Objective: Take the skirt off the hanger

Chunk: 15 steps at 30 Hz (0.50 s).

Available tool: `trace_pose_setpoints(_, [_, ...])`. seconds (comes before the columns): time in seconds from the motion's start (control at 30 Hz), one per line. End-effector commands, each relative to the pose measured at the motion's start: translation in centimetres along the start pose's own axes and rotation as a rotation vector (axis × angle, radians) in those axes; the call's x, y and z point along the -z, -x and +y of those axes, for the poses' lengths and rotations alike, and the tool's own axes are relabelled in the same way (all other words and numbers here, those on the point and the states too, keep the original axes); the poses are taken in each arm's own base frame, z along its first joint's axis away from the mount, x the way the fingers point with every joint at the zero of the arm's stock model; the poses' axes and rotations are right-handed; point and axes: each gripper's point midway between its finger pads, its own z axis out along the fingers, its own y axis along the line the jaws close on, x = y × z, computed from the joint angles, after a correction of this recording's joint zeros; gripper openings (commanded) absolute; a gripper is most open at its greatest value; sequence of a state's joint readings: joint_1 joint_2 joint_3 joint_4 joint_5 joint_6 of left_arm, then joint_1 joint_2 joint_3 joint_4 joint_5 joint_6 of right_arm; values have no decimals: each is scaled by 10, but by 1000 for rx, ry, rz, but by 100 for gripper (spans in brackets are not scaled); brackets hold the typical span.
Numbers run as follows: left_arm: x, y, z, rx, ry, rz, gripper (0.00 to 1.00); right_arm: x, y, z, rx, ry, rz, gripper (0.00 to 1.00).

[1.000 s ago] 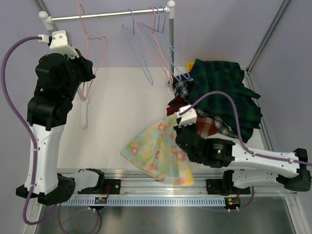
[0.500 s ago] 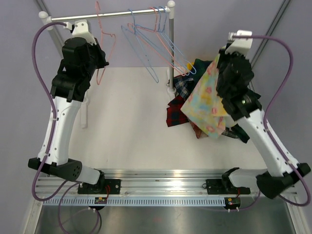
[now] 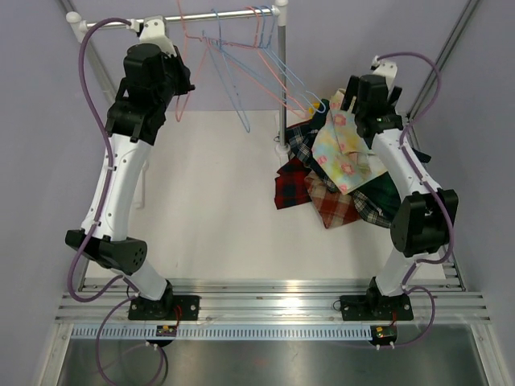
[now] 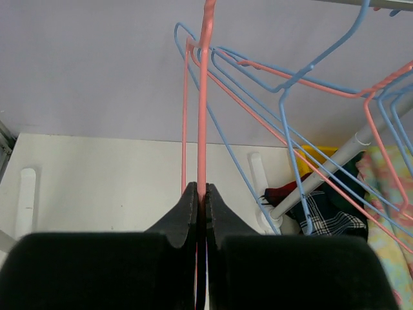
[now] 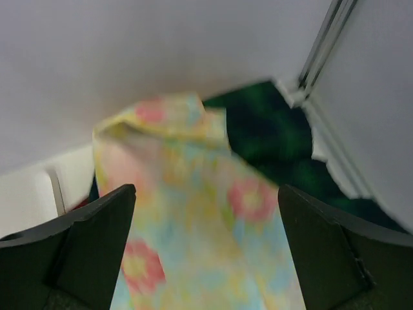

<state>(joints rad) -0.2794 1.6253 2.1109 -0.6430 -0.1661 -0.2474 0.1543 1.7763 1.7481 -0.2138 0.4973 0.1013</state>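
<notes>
Looks nearly done: has the floral skirt off the pink hanger, draped over plaid clothes right of the rail. Pinches the bare hanger in the left tool below the rail; holds the right tool spread wide. Half a second earlier, dangled the skirt from that tool and held the hanger further left along the rail.

The left arm and right arm combine white link shells with black joint housings. A purple cable runs along each arm. The fingers are matte black wedges tapering to blunt tips.
</notes>
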Motion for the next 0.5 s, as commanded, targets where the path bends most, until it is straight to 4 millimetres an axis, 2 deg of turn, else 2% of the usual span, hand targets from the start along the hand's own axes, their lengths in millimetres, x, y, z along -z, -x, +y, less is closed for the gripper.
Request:
trace_pose_setpoints(0.0, [-4, 15, -22, 28, -77, -72, 0, 12, -54, 9, -114, 56, 126, 99])
trace_pose_setpoints(0.03, [-3, 12, -26, 26, -85, -70, 0, 14, -85, 7, -117, 53, 182, 99])
trace_pose_setpoints(0.1, [-2, 0, -26, 21, -85, -45, 0, 24, -97, 3, -129, 55, 214, 100])
trace_pose_setpoints(0.13, [-1, -3, -26, 20, -83, -40, 0, 28, -111, -2, -124, 44, 243, 99])
trace_pose_setpoints(0.17, [2, -10, -26, 18, -82, -24, 0, 36, -108, -4, -143, 48, 241, 100])
trace_pose_setpoints(0.23, [6, -18, -25, 17, -72, -11, 0, 47, -118, -10, -157, 38, 272, 99])
trace_pose_setpoints(0.27, [9, -21, -24, 20, -69, -9, 2, 59, -106, -13, -179, 53, 250, 100])
trace_pose_setpoints(0.3, [14, -27, -20, 20, -60, 1, 11, 66, -113, -17, -177, 54, 265, 99])
trace_pose_setpoints(0.33, [16, -28, -17, 22, -48, -4, 17, 73, -110, -19, -198, 58, 259, 99])
trace_pose_setpoints(0.37, [20, -28, -15, 24, -41, -6, 25, 88, -94, -21, -227, 80, 227, 100])
trace_pose_setpoints(0.4, [26, -29, -12, 26, -33, -11, 42, 96, -99, -25, -230, 86, 239, 99])
trace_pose_setpoints(0.43, [31, -27, -8, 28, -18, -15, 48, 104, -94, -26, -254, 97, 230, 99])
trace_pose_setpoints(0.47, [35, -26, -7, 30, -14, -18, 55, 119, -81, -27, -283, 130, 203, 99])
